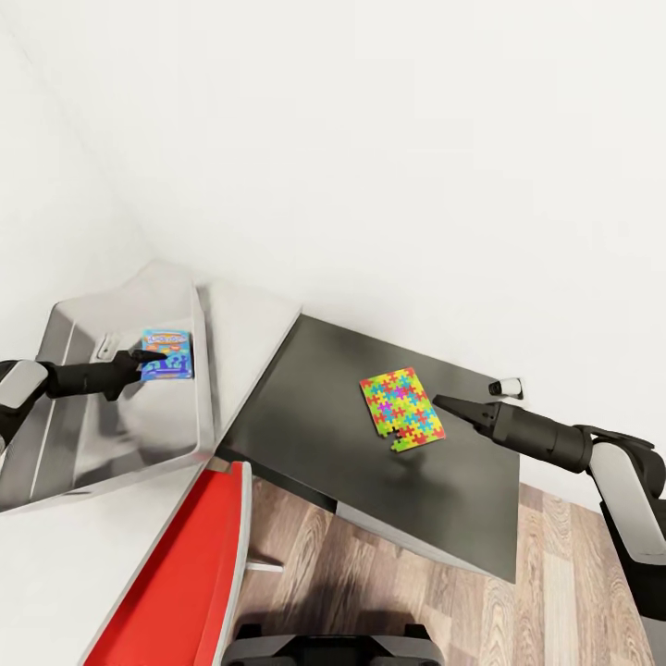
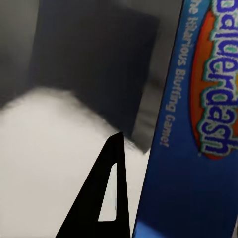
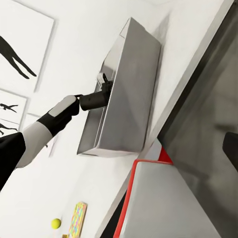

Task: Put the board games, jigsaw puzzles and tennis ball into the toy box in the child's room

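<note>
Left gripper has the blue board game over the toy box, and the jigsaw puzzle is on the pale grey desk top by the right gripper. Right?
Not quite. The jigsaw puzzle lies on the lower dark grey wing of the table, not on the pale grey top, as the head view shows. The rest holds: the left gripper has the blue board game over the toy box, and the right gripper is beside the puzzle.
</note>
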Controlling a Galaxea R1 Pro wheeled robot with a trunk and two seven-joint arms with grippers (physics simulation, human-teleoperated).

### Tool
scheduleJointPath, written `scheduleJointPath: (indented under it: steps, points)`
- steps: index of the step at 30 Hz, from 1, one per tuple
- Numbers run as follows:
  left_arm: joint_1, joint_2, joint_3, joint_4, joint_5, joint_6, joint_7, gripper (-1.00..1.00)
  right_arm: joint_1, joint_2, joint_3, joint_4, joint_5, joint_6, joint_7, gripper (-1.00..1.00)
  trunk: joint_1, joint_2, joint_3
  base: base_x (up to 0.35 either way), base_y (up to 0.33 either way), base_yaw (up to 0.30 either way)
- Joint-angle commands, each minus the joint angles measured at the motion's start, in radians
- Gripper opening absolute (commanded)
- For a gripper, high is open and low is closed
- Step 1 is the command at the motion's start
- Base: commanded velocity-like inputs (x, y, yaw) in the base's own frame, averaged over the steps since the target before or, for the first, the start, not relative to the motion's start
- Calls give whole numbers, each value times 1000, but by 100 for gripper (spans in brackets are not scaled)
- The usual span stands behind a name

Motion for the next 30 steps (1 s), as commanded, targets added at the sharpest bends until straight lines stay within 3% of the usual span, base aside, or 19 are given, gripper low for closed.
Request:
scheduleJointPath:
  steps: [1,13,30]
  points:
    - [-7,2,-6,1,-6,-1,-10,-100,-1,0,-1,0,4,4,5,100,1,-2,-1,0,0,0]
    - [-51,14,-3,11,-76,-3,-8,-100,0,2,2,0,4,4,5,100,1,-2,-2,0,0,0]
    - [-63,33,-2,41,-89,-43,-8,-100,1,1,4,-1,4,4,5,100,1,-2,-2,0,0,0]
